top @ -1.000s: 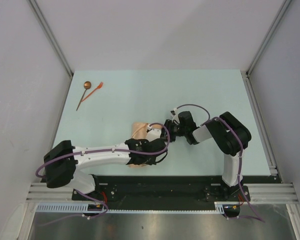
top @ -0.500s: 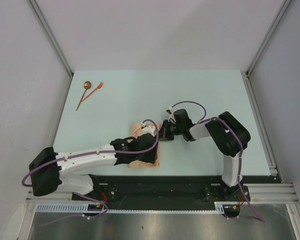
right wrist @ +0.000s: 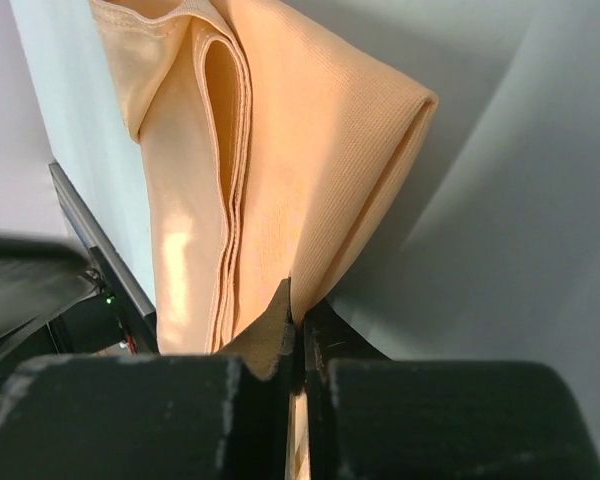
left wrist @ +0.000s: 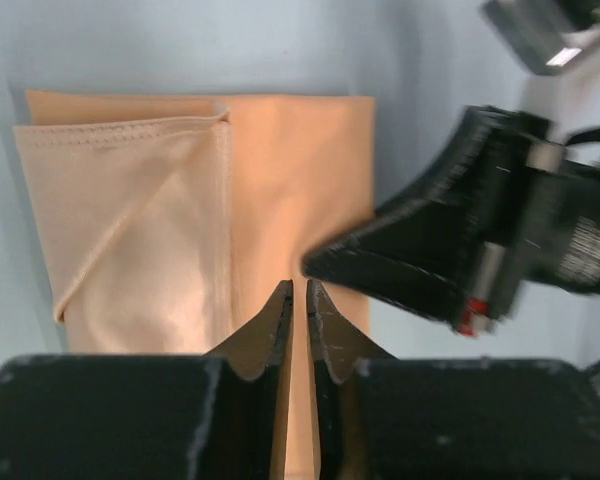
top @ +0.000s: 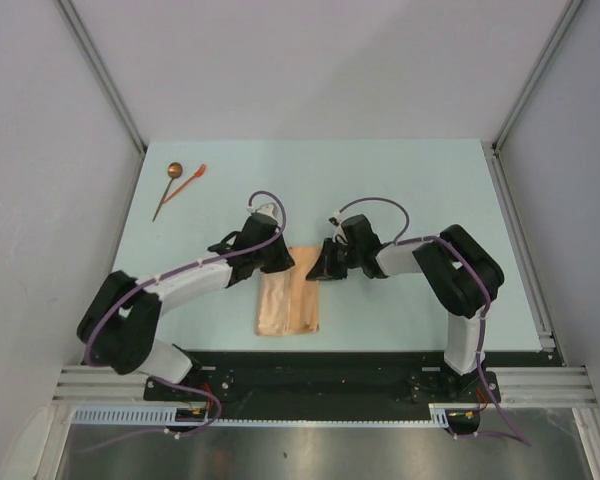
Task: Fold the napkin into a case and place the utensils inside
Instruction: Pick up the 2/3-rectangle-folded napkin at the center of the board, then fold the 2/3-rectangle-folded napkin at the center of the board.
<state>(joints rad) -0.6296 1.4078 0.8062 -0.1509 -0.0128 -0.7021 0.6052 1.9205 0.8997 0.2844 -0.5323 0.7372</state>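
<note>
The napkin lies as a narrow layered tan-orange case (top: pixel 288 303) near the table's front middle; it also shows in the left wrist view (left wrist: pixel 170 220) and the right wrist view (right wrist: pixel 280 150). My right gripper (top: pixel 316 270) (right wrist: pixel 298 310) is shut on the case's far right corner, low on the table. My left gripper (top: pixel 280 260) (left wrist: pixel 299 290) is at the case's far edge, jaws together but for a hair's gap, nothing between them. The spoon (top: pixel 167 189) and the orange-red fork (top: pixel 192 181) lie side by side at the far left, away from both grippers.
Grey walls and metal frame posts (top: pixel 102 75) enclose the pale green table (top: pixel 420 190). A black strip and rail (top: pixel 330 365) run along the near edge by the arm bases.
My left arm has swung off the top of the case to its far edge, leaving the folded cloth flat and uncovered. My right gripper has barely moved, still on the corner.
</note>
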